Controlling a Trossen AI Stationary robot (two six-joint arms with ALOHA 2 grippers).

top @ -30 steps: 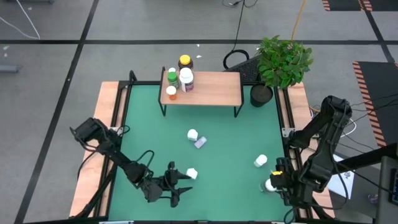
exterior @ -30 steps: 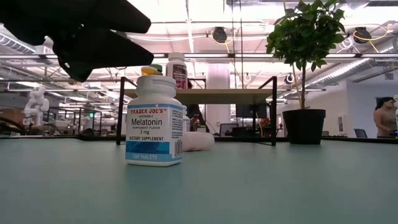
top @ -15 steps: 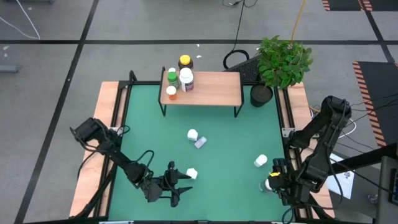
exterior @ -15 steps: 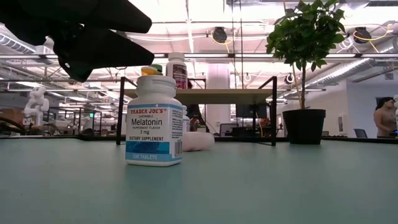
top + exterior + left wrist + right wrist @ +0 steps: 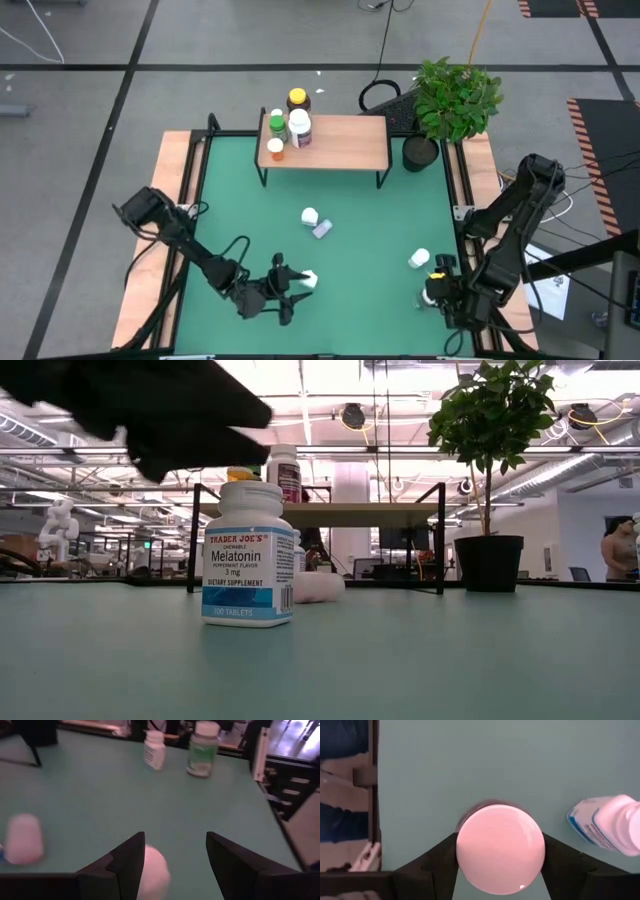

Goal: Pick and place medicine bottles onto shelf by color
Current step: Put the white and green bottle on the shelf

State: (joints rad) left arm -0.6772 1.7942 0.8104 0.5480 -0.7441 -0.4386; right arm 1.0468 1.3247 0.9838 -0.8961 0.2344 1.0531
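Melatonin bottle (image 5: 248,554) upright near mat's front edge; left gripper (image 5: 287,287) has slid in since a moment ago, fingers apart, now above its white cap (image 5: 151,869). Label reads "TRADER JOE'S Melatonin 3 mg, dietary supplement, 100 tablets", white over blue band. Right gripper (image 5: 437,292) has come down over white-capped bottle (image 5: 500,848) at right edge, fingers flanking cap; clamped or not, cannot tell. Shelf (image 5: 340,145) holds five bottles, left end.
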